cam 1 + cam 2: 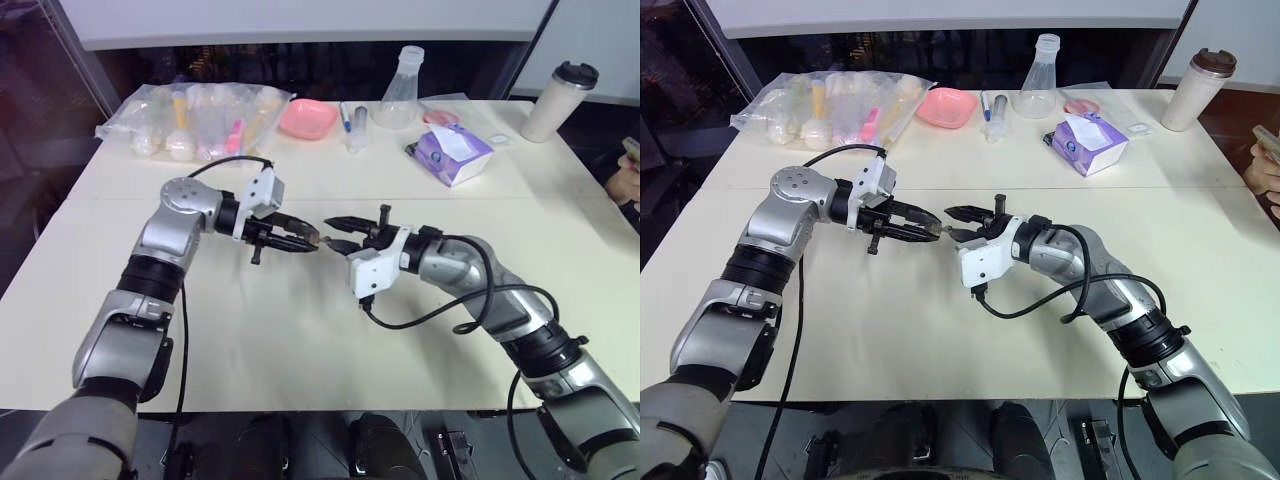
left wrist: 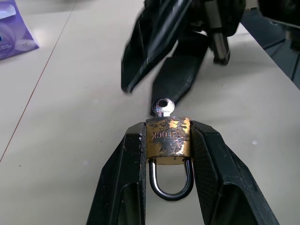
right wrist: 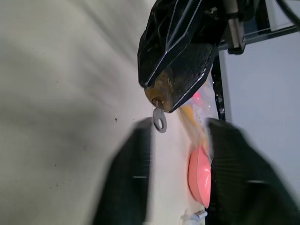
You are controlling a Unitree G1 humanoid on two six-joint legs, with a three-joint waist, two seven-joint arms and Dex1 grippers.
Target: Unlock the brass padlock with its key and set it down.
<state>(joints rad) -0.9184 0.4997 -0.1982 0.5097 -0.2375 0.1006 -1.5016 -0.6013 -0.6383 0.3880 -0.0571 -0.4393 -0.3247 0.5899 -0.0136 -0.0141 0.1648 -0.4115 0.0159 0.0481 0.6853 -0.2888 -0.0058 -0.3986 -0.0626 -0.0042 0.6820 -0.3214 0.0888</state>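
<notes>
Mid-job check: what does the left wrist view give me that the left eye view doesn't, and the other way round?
Left wrist view: the brass padlock clamped in the left pincer, shackle seated, with the key in its keyway. Left eye view: the far table layout, with a pink dish, flask, cup and a bag of items. Both: the right pincer facing the left one, close to the key end, above the table.

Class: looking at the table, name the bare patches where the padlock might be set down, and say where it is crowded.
Bare tabletop lies under and in front of both arms, and beside the tissue pack toward the cup. The far edge is crowded: plastic bags, pink dish, flask.
</notes>
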